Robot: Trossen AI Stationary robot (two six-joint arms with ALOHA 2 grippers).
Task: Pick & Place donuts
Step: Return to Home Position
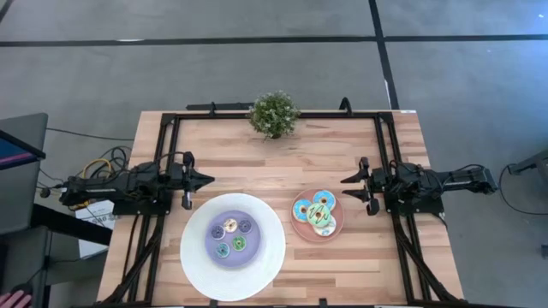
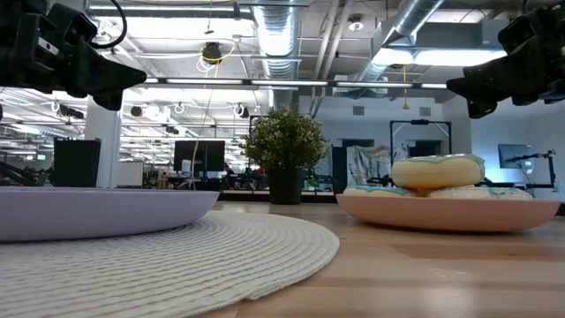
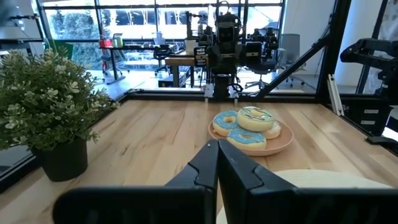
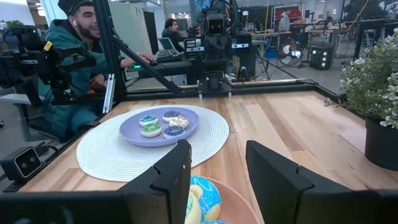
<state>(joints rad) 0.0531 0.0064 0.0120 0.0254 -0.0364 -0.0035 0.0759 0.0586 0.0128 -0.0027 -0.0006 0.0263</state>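
Note:
Several bigger donuts (image 1: 318, 214) with blue, green and white icing are piled on a round pink plate (image 1: 297, 233) right of the table's middle; one green-iced donut (image 3: 255, 117) lies on top of the blue ones. Several tiny donuts (image 1: 233, 235) lie in a purple plate (image 1: 214, 250) that stands on a round white mat (image 1: 193, 257) at the near middle. My left gripper (image 1: 208, 180) hovers shut at the left, pointing level toward the table's middle. At the right, my right gripper (image 1: 345, 181) hovers open, pointing level back at it, with nothing between its fingers (image 4: 183, 162).
A small potted plant (image 1: 274, 113) stands at the middle of the far edge. A black frame (image 1: 377, 115) runs around the tabletop. A seated person (image 4: 74, 37) shows beyond the table's left side. Bare wood lies between the two grippers.

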